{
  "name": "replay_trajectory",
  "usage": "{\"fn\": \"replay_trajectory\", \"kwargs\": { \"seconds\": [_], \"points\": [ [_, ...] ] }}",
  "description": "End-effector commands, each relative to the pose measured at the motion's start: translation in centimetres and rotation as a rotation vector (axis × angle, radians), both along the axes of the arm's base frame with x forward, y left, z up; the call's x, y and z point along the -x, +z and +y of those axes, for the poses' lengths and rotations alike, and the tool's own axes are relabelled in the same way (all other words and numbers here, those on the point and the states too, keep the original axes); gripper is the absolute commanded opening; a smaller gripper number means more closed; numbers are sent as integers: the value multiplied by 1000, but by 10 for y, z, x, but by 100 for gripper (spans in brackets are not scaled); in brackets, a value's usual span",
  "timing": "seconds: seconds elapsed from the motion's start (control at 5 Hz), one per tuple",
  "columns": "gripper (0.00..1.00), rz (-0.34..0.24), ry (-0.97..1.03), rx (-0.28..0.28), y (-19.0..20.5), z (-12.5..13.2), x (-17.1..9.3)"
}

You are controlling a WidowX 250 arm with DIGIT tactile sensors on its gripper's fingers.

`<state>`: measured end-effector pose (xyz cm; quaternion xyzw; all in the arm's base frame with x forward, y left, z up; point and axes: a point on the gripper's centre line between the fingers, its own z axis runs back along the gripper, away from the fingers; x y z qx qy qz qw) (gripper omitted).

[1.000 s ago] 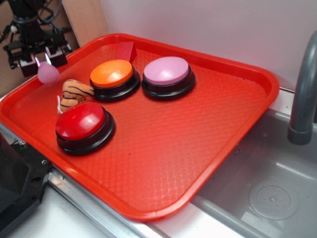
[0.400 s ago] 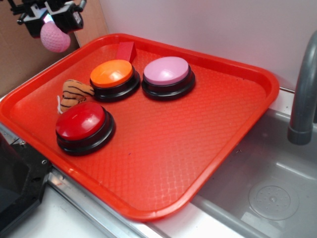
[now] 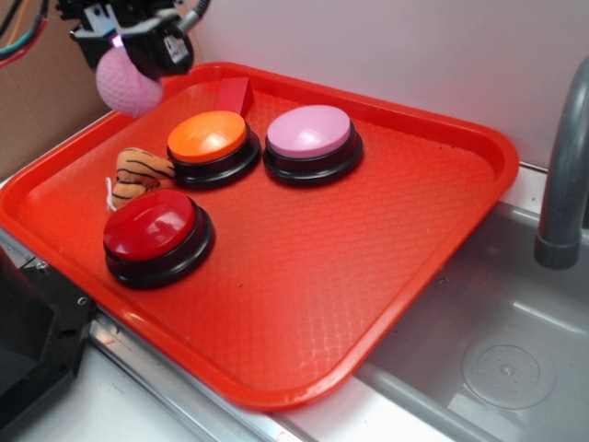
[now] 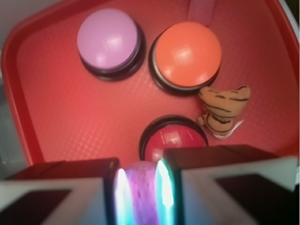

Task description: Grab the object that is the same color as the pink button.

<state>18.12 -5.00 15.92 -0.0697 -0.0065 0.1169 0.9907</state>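
Since a moment ago the end effector (image 3: 122, 57) has carried the pink ball (image 3: 129, 85) rightward, clenched on it above the red tray's (image 3: 368, 267) ten o'clock corner, clear of the pink button (image 3: 310, 131). The grab looks done; next, simply holding firm.

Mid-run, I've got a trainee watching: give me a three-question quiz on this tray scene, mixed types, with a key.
1. True or false: the gripper holds the pink ball up off the red tray.
2. Which button stands nearest the striped plush toy? A) the pink button B) the orange button C) neither, the toy is outside the tray
3. Fill in: in the wrist view, the button partly hidden behind the fingers is ____.

Key: 1 true; 2 B; 3 red.
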Motion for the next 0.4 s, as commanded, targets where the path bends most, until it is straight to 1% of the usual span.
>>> {"fn": "replay_trajectory", "kwargs": {
  "seconds": [0.0,0.2],
  "points": [
    [0,-23,-66,4,2,-2,-25],
    [0,-65,-12,-12,1,1,-29]
  ]
}}
